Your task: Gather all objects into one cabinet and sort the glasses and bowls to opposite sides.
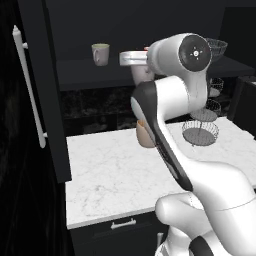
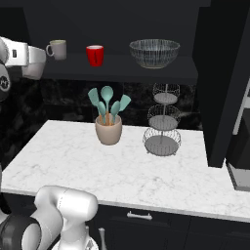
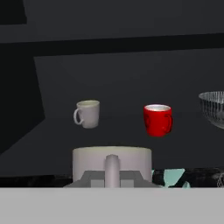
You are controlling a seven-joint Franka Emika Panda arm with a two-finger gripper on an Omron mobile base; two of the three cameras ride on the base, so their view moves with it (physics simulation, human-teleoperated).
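My gripper [image 3: 112, 175] is fully closed on a pale mug [image 3: 112, 162], pinching it by its handle, with the handle facing my hand camera. I hold it level in front of the dark cabinet shelf [image 2: 122, 68], short of the things already standing there.

Beyond the held mug, a second pale mug [image 3: 87, 113] sits on the shelf up and to the left, the red mug [image 3: 158, 119] up and to the right, and the mesh bowl [image 3: 214, 107] farther right, cut off by the frame edge. All three stand apart from one another.

My fingertips are mostly buried behind the held mug and the hand's body, so I cannot make out the pads themselves.

The right base view gives the shelf row whole: pale mug [image 2: 57, 49], red mug [image 2: 95, 55], bowl [image 2: 154, 52], with the spoon pot [image 2: 108, 129] and wire stand [image 2: 162, 122] on the counter [image 2: 146, 176] below. There my hand is cut off at the left edge. In the left base view my own arm covers the red mug and most of the pot [image 1: 144, 135]; the held mug [image 1: 132, 58] peeks out beside the shelf mug [image 1: 100, 54], and the open door's white handle [image 1: 29, 87] shows at left.
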